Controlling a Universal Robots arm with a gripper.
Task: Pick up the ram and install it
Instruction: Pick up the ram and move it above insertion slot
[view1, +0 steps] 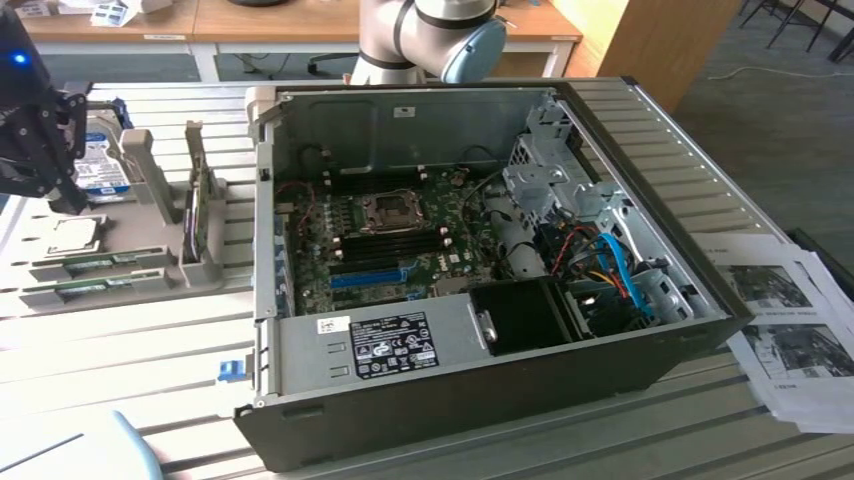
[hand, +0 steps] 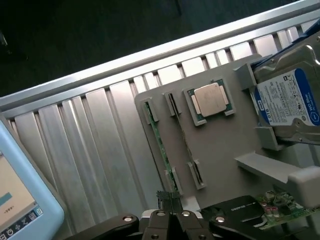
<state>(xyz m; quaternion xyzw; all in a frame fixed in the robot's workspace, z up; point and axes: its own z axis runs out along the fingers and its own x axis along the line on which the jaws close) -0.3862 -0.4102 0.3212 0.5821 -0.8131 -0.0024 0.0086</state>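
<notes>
Gripper (hand: 170, 212) clenched shut over the grey plastic parts tray (hand: 225, 150), can't tell if anything's pinched; long thin green ram stick (hand: 160, 145) sits clipped along the tray's outer long edge, so I'd open, align lengthwise, grip mid-span, lift straight.

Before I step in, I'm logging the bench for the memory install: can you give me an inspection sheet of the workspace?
Surface: ribbed metal table carrying a gray tray and an open computer case.
Job's things: ram, a green stick lying in the tray's holders, not held.
Clutter: printed sheets, tablet, hard drive, processor chip.
Grippers: gripper over the tray near the ram, fingers shut, empty.
Cables: red and blue cables inside the case.
Surroundings: wooden desks behind the table.
</notes>
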